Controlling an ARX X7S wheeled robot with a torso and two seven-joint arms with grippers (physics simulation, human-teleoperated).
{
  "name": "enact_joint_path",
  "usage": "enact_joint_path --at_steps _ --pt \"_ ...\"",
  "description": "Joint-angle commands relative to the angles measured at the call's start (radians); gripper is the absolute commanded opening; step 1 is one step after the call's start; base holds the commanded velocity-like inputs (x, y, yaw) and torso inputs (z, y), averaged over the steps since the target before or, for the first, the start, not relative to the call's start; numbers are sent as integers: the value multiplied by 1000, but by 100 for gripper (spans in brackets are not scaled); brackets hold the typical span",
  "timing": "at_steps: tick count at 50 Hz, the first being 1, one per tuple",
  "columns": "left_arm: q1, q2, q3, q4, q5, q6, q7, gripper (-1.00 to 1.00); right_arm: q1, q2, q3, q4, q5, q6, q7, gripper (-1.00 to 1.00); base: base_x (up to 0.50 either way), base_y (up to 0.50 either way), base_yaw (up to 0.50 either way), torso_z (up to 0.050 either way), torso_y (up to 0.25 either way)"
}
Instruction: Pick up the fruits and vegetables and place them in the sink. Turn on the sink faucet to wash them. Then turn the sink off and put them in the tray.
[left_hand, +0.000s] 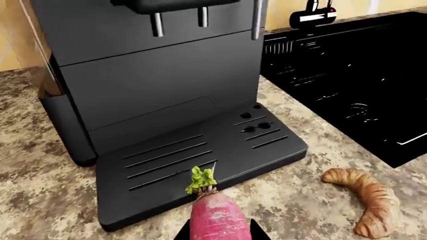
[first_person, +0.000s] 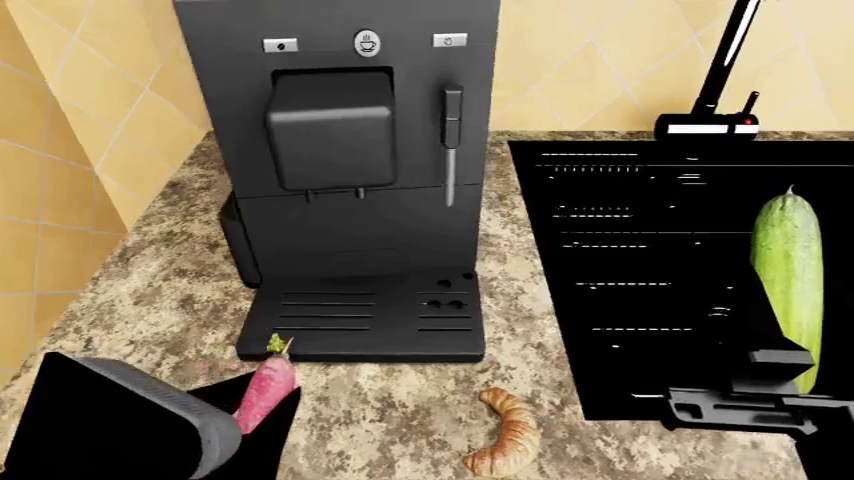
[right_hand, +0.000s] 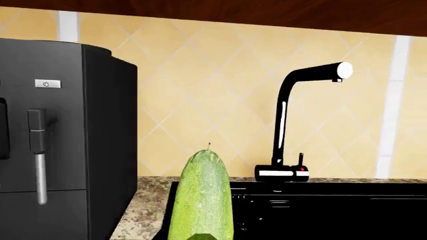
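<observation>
Cucumber (first_person: 790, 280) and radish (first_person: 266, 388), each carried by 1 of the robot's 2 arms, hang above a speckled granite counter (first_person: 160, 270) beside a black sink (first_person: 641, 290). The left gripper (first_person: 262, 412) is clamped on the pink-red radish, whose leafy green top points toward the drip tray of a black coffee machine (first_person: 350, 150); in the left wrist view the radish (left_hand: 219, 217) fills the lower edge, its leaves just over the machine's slotted base (left_hand: 200, 160). The right gripper (first_person: 781, 368) grips the lower end of the light-green cucumber, which appears over the glossy black basin in the head view. The right wrist view shows the cucumber (right_hand: 203, 200) reaching forward from the camera, its tip toward the tiled wall. The sink faucet (right_hand: 293, 125), a thin black spout on a black-and-chrome base with a small lever bearing a red dot, stands at the back rim of the sink, well apart from the cucumber. A golden-brown croissant (first_person: 505, 433) lies on the counter in front of the coffee machine, between the radish and the sink's near corner, touching neither. Ribbed drainer lines mark the sink's left section.
</observation>
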Motion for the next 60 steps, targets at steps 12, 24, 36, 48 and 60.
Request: enact_joint_path --at_steps 12,24,36,48,60 --pt "-18 60 -69 1 -73 -67 -42 -100 146 -41 -153 -5 -23 -36 46 -100 1 -500 0 0 0" --pt "-31 69 -65 -5 -84 -80 -54 -100 146 -50 -153 -5 -22 -36 49 -100 1 -500 0 0 0" --pt "-28 82 -71 -9 -84 -95 -54 -100 145 -45 -158 -5 -23 -34 40 -100 1 -500 0 0 1" --pt "-20 90 -87 -13 -84 -106 -51 -100 145 -39 -155 -5 -21 -30 32 -100 1 -500 0 1 0" --pt "-30 95 -83 -17 -92 -112 -59 -100 145 -54 -163 -5 -25 -37 42 -100 1 -500 0 0 0"
